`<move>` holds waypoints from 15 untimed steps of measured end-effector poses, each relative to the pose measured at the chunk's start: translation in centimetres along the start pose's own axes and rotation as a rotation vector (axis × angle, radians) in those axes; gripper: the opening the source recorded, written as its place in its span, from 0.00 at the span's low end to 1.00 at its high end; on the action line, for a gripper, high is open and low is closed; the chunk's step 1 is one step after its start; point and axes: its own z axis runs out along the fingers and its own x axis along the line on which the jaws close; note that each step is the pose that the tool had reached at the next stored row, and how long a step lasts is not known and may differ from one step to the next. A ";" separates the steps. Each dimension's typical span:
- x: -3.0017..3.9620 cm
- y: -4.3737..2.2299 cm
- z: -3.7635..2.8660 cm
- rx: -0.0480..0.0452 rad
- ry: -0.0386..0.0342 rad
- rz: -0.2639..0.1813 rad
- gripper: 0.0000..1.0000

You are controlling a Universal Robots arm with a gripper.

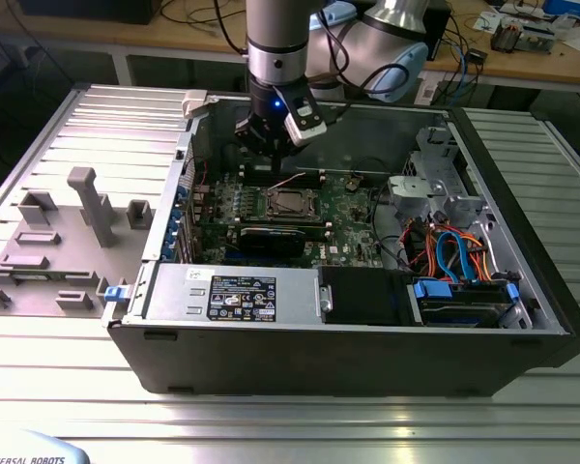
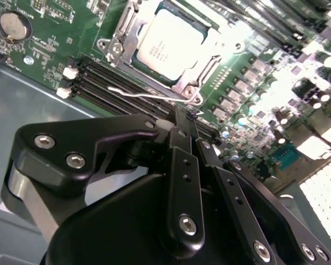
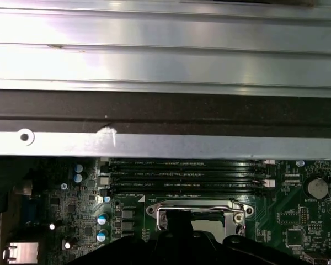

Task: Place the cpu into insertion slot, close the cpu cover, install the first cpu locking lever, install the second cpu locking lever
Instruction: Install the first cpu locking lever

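Note:
The cpu (image 2: 168, 44) lies flat in the insertion slot (image 1: 290, 203), its silver-tan top showing through the window of the cpu cover (image 2: 123, 33), which is down over it. One thin wire locking lever (image 2: 143, 95) stands free of the socket, reaching out over the memory slots; in the exterior view the same lever (image 1: 288, 182) slants upward. My gripper (image 2: 188, 116) hangs just above the memory slots at the socket's far edge with its black fingers shut together and the tips right by the lever's hooked end. From outside, the gripper (image 1: 268, 145) hovers over the board at the back of the case.
Black memory slots (image 2: 116, 83) run beside the socket, with a coin battery (image 2: 12, 25) further off. Inside the open case are a black expansion card (image 1: 271, 237), a power supply (image 1: 227, 290) and a drive cage with blue cables (image 1: 454, 253). Grey fixtures (image 1: 92, 203) stand at the exterior view's left.

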 end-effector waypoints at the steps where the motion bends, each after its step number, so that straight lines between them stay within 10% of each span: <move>1: 0.00 0.00 0.09 -0.0027 -0.0003 0.000 0.11; 15: -1.98 0.51 1.19 -0.0069 0.0064 -0.049 0.11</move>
